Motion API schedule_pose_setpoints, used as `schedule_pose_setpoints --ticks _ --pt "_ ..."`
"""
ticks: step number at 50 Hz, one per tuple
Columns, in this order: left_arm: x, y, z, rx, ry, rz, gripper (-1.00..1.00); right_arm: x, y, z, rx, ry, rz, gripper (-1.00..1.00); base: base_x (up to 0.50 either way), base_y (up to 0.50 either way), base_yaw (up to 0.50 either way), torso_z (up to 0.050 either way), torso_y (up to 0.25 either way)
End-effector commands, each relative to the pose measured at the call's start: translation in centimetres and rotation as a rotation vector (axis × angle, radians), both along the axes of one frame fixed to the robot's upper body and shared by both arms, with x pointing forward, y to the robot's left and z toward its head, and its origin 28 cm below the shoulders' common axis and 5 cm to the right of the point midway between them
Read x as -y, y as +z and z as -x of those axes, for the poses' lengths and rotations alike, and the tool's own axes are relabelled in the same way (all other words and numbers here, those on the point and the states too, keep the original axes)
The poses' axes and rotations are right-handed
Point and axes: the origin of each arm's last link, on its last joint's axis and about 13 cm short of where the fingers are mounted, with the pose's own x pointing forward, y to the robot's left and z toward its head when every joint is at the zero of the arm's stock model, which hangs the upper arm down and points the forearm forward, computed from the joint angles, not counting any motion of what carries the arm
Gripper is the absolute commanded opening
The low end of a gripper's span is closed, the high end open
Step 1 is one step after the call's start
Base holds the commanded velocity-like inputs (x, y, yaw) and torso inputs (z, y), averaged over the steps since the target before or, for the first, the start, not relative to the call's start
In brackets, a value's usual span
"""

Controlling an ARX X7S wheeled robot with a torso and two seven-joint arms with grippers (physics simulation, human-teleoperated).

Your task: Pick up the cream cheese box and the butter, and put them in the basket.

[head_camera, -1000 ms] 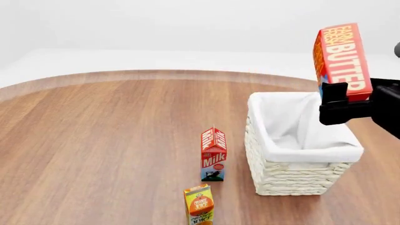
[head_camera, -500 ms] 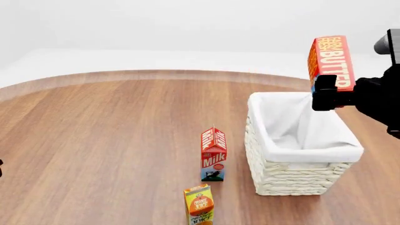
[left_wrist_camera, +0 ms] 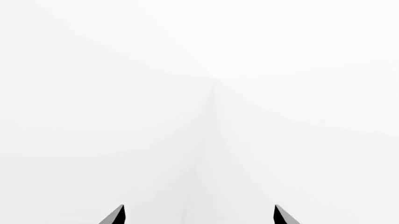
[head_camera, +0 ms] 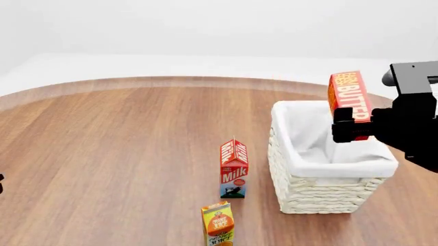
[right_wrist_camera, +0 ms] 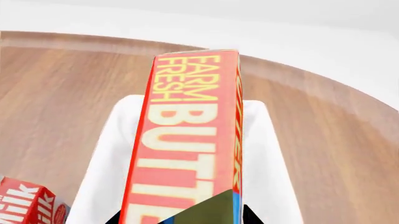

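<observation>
The butter [head_camera: 349, 96], a red box with yellow print, stands on end over the open top of the basket [head_camera: 321, 192], its lower end near rim level. My right gripper [head_camera: 352, 128] is shut on the butter's lower part. The right wrist view shows the butter [right_wrist_camera: 187, 144] filling the middle, with the basket's white liner [right_wrist_camera: 112, 154] beneath it. My left gripper [left_wrist_camera: 199, 215] shows only two dark tips spread wide apart against blank white, holding nothing. The cream cheese box is out of view.
A red milk carton [head_camera: 233, 168] stands left of the basket, and an orange juice carton [head_camera: 218, 224] stands nearer the front edge. The round wooden table [head_camera: 123, 138] stretches away to the left and back.
My right gripper has carried the butter down and to the left, from high above the basket's far right corner to just over its opening.
</observation>
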Motion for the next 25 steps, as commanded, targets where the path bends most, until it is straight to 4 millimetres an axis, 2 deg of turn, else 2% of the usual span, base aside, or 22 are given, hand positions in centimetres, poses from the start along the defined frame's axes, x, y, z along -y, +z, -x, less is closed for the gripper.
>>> schedule_pose_setpoints --ticks 1,25 --pt "-0.2 0.0 0.1 -0.003 0.011 -0.009 1.00 0.2 0.3 -0.5 0.042 0.010 0.006 -1.00 0.00 0.00 0.00 0.000 0.000" --pt "-0.1 0.0 0.0 -0.005 0.006 -0.010 1.00 -0.8 -1.9 -2.1 -0.020 0.045 0.018 -1.00 0.00 0.00 0.00 0.000 0.001"
